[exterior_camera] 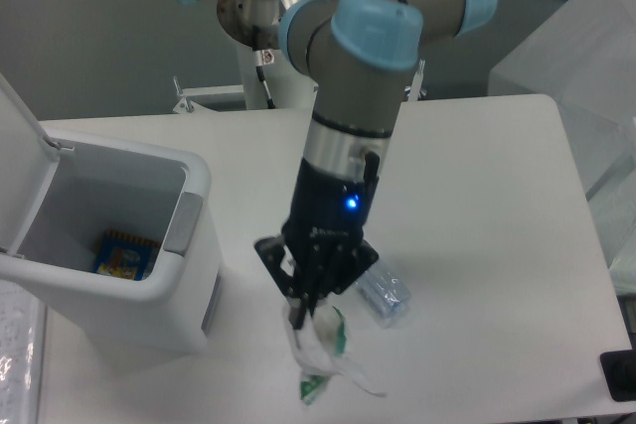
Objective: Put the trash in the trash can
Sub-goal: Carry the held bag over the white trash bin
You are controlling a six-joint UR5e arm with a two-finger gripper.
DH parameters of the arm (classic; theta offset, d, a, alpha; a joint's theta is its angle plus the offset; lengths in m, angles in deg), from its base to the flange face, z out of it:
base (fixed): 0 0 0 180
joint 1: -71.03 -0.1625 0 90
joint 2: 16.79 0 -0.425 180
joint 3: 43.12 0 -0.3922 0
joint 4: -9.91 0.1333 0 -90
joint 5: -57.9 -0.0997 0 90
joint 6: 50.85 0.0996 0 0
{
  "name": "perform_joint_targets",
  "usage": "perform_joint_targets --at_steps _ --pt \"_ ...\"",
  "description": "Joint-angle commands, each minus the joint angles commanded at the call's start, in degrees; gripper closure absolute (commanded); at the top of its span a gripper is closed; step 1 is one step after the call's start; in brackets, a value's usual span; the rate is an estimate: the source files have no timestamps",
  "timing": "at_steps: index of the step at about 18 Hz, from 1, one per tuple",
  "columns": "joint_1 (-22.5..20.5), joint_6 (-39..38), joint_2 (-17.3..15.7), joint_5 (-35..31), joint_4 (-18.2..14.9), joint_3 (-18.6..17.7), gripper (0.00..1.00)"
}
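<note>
White-and-green crumpled wrapper, pinched in the closed jaws of the gripper and hung above the near table, not yet carried left to the open trash can; plastic bottle left lying.

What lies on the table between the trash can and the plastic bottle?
In the camera view, the gripper hangs there, jaws shut on a white-and-green wrapper, between the trash can and the plastic bottle; the table below looks bare.
</note>
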Motion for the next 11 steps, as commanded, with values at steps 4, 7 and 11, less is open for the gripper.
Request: perform_joint_targets --at_steps 4,7,11 --pt "0.70 0.61 -2.11 5.71 0.00 -1.58 0.85" --pt "0.79 1.05 -3.43 9.85 -0.09 -2.28 0.85" --pt "2.63 2.45 -7.73 11.09 0.09 -7.55 0.85"
